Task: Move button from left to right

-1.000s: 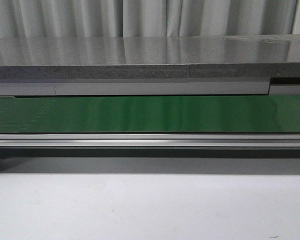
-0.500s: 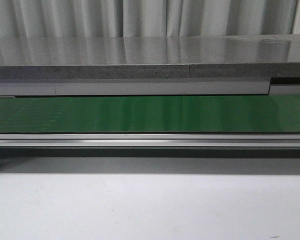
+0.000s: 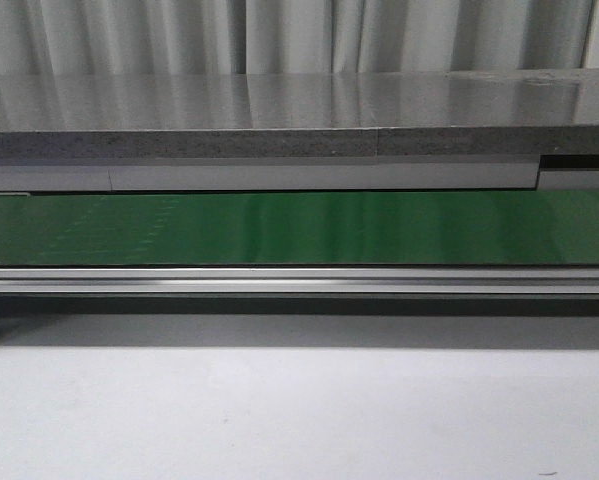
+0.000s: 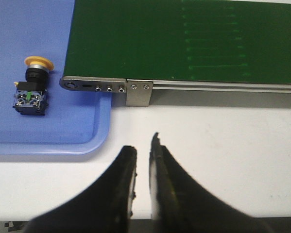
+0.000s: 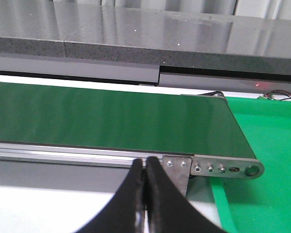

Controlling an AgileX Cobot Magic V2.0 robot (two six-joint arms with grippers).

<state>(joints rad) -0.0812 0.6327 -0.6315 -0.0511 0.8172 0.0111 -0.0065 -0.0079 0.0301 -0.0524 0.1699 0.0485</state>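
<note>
While my left fingers (image 4: pixel 143 145) hover narrowly parted, empty, the button (image 4: pixel 32 86) stands upright on the blue tray; right fingers (image 5: pixel 145 167) pressed together.

The front view looks level and forward across the white bench (image 3: pixel 299 410) at the green conveyor belt (image 3: pixel 299 228). Both wrist views look closer, each at one belt end (image 4: pixel 184 43) (image 5: pixel 111 116).

**Belt ahead of me**

A green belt (image 3: pixel 299 228) ran straight across in front of me, edged by a silver rail (image 3: pixel 299 280) on my side. Behind it lay a grey stone counter (image 3: pixel 279 115) backed by pale curtains (image 3: pixel 279 35). White table (image 3: pixel 299 415) filled the foreground.
</note>
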